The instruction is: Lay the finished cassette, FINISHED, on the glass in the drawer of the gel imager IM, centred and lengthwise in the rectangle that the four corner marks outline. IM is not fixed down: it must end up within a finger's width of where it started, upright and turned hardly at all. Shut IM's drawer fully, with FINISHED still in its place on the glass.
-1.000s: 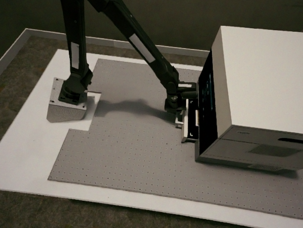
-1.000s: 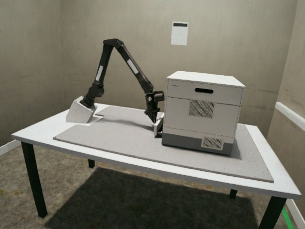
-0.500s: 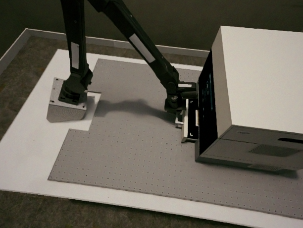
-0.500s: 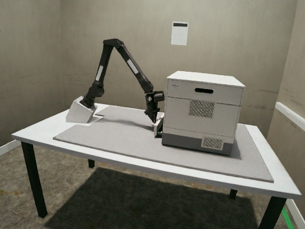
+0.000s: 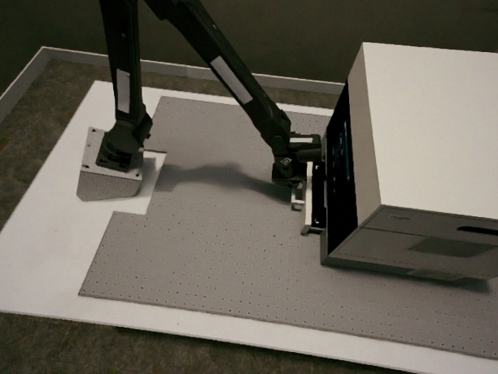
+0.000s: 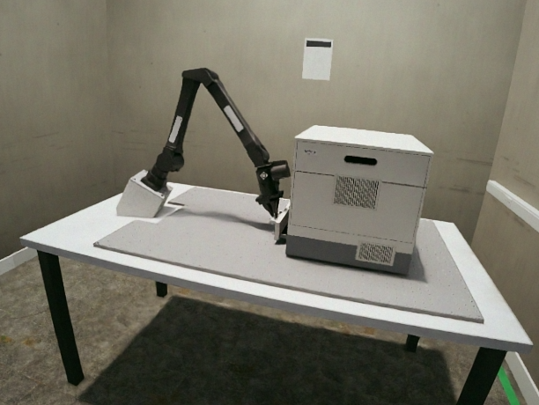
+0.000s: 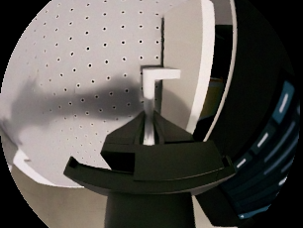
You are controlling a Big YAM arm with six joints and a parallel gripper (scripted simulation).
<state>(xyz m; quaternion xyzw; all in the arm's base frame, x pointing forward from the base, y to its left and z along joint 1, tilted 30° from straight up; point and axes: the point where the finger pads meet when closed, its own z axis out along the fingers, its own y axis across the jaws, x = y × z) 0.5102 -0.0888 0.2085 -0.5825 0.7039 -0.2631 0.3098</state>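
The gel imager IM (image 5: pixel 423 122) (image 6: pixel 357 194) (image 7: pixel 263 127) is a white box that stands upright on the right of the perforated mat, with its dark front facing the arm. Its drawer stands out only a narrow way; the white drawer front (image 5: pixel 308 211) (image 6: pixel 282 222) (image 7: pixel 187 61) is close to the dark face. My gripper (image 5: pixel 296 189) (image 6: pixel 275 213) (image 7: pixel 149 114) is shut on the white drawer handle (image 5: pixel 297 202) (image 7: pixel 156 84), which juts from the drawer front. Part of the cassette FINISHED and a strip of the glass are in view.
The arm's grey base block (image 5: pixel 107 179) (image 6: pixel 141 200) stands at the far left of the white table (image 5: pixel 37 228) (image 6: pixel 247 295). The grey perforated mat (image 5: pixel 211 244) (image 6: pixel 211 238) spans the middle. A raised rim (image 5: pixel 24 77) runs along the back and left.
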